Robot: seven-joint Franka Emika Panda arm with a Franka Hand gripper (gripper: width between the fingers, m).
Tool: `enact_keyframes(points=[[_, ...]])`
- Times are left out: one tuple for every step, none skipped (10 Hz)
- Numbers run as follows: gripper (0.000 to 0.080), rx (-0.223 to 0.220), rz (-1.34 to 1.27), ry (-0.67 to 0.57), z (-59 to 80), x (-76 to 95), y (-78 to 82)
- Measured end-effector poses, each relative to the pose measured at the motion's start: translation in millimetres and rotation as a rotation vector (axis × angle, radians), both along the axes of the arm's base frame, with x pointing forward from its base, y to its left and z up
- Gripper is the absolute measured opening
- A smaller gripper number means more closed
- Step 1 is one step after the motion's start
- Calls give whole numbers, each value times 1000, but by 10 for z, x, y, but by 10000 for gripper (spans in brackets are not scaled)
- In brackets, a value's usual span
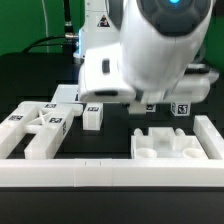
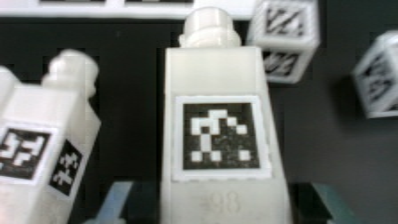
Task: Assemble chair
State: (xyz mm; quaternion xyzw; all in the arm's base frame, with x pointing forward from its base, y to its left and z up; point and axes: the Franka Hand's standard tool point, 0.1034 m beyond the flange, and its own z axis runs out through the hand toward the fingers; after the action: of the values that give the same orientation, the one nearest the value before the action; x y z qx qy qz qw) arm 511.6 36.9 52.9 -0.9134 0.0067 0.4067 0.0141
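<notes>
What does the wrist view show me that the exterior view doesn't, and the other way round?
Wrist view only: the pincer, its fingers flanking a tagged white post with a peg on its end; whether they clamp it is unclear. Exterior view only: the holed white panel, the white border wall and the arm. Both: white tagged parts on the black table.

Arm (image 1: 150, 50) hides gripper (image 2: 222, 208); fingertips (image 2: 121, 205) cut off; tagged part (image 2: 377, 75) blurred.

white chair leg (image 2: 217, 90), black-and-white tag (image 2: 217, 135), black table (image 1: 115, 138)
</notes>
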Motion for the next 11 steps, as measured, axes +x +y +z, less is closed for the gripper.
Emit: enact_keyframes(points=[[289,6,2,-6,152,71,31],[289,7,2,-14,234,105,37],[289,7,2,-46,207,146,36],[291,7,2,-42,198,134,35],[291,7,1,-83,169,201,39],[290,6,-2,-185,157,299,46],[290,5,-4,-224,207,274,40],[291,6,-8,-270,336,363,28],[291,7,-12,-310,489,456,14],[291,8,-15,-374,611,560,9],[291,10,-15,-415,744,613,18]])
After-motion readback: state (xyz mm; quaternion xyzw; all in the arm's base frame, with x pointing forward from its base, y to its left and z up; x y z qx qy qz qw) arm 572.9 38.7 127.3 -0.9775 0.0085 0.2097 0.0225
